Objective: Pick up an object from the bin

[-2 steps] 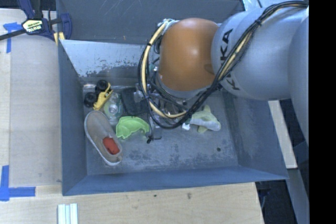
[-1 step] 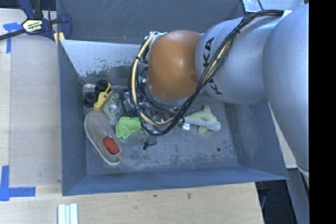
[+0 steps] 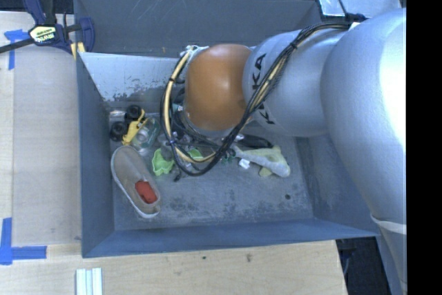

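Whether the jaws are open or shut, and whether they hold anything, I cannot tell: they sit under the arm's round orange wrist cover (image 3: 215,86), low over the middle of the grey metal bin (image 3: 207,214). Nearest, at the cover's near-left edge, lies a small crumpled green piece (image 3: 163,161). A pale, soft, whitish-green object (image 3: 271,161) lies to the near right. Further left sits a beige-grey shoe with a red lump (image 3: 146,191) inside, and yellow-and-black bits (image 3: 131,124) lie at far left.
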Controlling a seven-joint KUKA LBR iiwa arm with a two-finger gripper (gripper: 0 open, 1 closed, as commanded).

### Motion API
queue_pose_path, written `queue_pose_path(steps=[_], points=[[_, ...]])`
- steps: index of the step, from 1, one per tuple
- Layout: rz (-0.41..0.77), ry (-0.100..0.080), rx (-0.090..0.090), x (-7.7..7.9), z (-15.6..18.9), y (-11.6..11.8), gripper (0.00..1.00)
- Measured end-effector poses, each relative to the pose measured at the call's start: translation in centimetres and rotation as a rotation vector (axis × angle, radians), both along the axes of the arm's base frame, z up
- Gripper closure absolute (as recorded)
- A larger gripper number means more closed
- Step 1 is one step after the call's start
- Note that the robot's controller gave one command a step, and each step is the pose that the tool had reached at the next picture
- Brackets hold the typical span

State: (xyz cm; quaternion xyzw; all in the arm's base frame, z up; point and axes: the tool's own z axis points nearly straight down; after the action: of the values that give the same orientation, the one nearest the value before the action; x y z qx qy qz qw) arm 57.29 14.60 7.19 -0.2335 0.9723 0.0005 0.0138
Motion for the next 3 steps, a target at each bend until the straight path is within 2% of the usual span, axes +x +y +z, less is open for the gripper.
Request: queue_pose_path(steps=[1,2,3], points=[[-0.001,0.000,0.000,0.0,0.0,0.0,1.00],[-0.040,-0.003,0.002,1.3,6.2,0.0,1.00],[-0.041,-0.002,0.002,1.3,6.2,0.0,1.00]])
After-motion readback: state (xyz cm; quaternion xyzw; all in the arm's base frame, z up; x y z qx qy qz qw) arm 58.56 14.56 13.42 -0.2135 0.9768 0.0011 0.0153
